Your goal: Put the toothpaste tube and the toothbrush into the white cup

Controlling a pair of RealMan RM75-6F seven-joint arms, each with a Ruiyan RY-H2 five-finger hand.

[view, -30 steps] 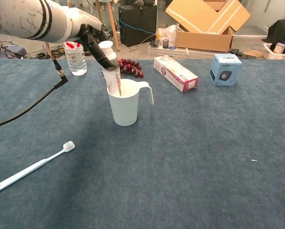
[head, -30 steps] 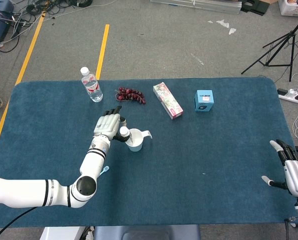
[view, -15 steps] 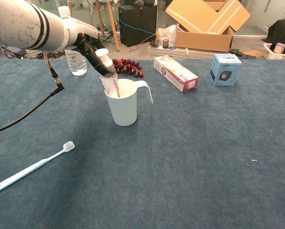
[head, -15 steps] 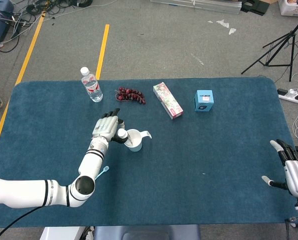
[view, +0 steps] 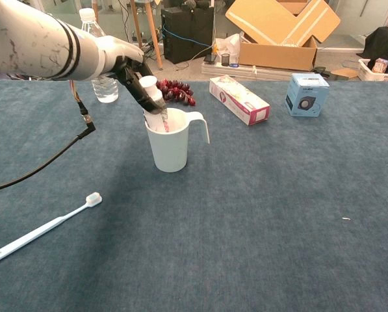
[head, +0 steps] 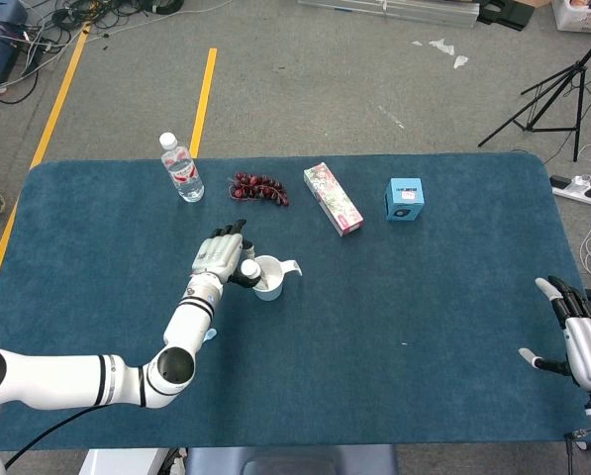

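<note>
Chest view: left robot hand (view: 130,64) holds toothpaste tube (view: 153,97) inside white cup (view: 171,146)

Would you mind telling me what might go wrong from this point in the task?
The left hand holds the toothpaste tube slanted into the white cup; pulling away could tip the cup. The tube may lean out once released. The toothbrush lies flat on the cloth, likely awkward to pinch.
</note>
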